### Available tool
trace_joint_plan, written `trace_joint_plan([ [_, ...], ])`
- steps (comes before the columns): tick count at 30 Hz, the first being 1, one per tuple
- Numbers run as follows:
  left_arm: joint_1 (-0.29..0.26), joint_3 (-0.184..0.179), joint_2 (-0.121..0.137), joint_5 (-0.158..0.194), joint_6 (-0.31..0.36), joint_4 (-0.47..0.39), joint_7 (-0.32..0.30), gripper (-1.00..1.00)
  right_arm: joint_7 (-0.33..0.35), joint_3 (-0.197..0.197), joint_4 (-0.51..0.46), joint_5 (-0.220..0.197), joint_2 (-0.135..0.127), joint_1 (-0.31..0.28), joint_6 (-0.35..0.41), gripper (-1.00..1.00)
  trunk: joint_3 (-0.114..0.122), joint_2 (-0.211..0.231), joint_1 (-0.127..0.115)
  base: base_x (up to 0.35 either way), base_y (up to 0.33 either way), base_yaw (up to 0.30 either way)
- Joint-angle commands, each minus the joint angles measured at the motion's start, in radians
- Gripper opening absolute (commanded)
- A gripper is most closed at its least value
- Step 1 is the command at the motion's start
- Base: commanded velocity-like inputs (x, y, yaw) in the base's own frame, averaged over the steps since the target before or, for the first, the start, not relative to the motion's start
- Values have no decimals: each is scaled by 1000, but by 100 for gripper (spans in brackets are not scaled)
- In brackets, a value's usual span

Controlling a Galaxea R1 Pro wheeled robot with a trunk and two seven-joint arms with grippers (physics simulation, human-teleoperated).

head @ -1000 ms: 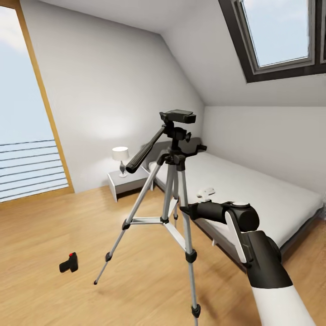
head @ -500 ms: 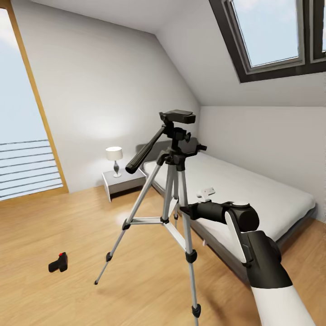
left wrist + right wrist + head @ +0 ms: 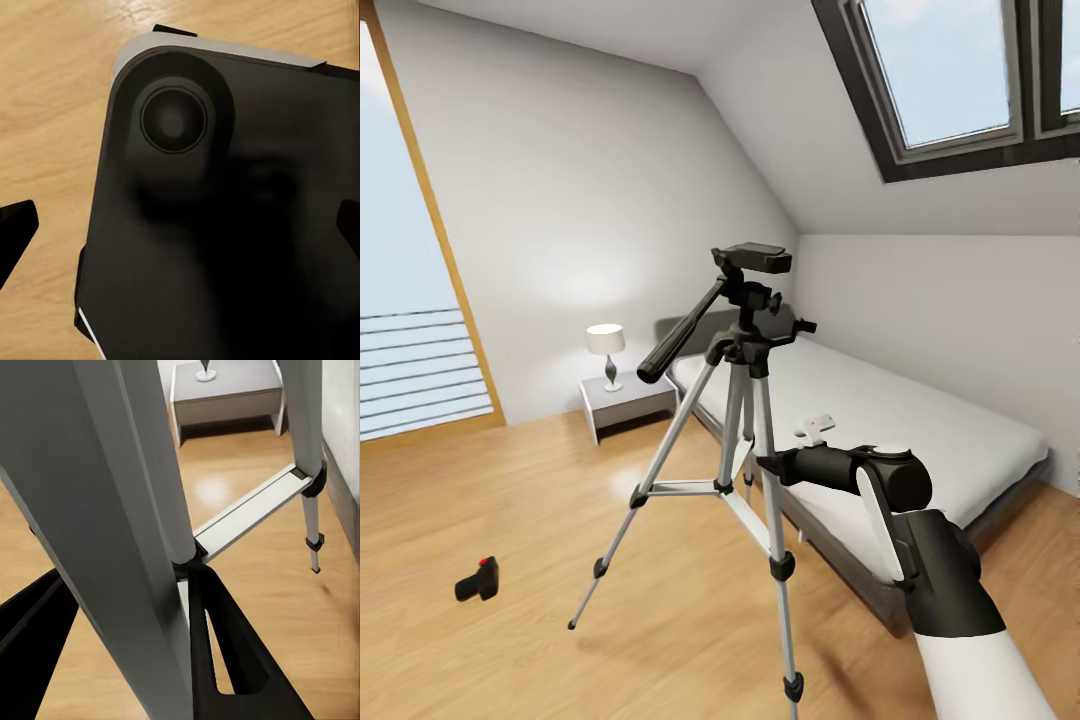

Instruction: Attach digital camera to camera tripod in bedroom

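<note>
Reaching fwd, the right gripper [image 3: 127, 660] is closing its two black fingers [image 3: 225, 652] around one silver leg of the camera tripod [image 3: 745, 400], touching it on both sides. Left gripper [image 3: 180, 225] is hanging w/ fingertips spread wide, holding nothing. Digital camera [image 3: 477, 581] is lying on the wood floor [image 3: 510, 500], well apart from the tripod; bed [image 3: 920, 420] is sitting beyond.

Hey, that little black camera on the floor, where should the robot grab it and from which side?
Probably by the body, from above. The camera lies low on the wood floor, apart from the tripod, with open floor all round, so a downward reach looks unobstructed. Close the fingers across the black body, not on the red button on top. Which way its lens points is too small to tell.
</note>
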Motion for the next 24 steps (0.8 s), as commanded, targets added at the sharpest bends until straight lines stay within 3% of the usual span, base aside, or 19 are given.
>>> trace_joint_plan([
  [1, 0, 3, 0, 4, -3, 0, 1, 100, 6, 0, -1, -2, 0, -1, 4, -100, -1, -1, 0, 0, -241, 0],
  [10, 0, 3, 0, 4, -4, 0, 1, 100, 6, 0, -1, -2, 1, -1, 4, -100, -1, -1, 0, 0, -247, 0],
  [24, 0, 3, 2, 4, -3, 0, 1, 100, 6, 2, 3, -3, 1, -1, 4, -100, -1, -1, 0, 0, -36, 0],
])
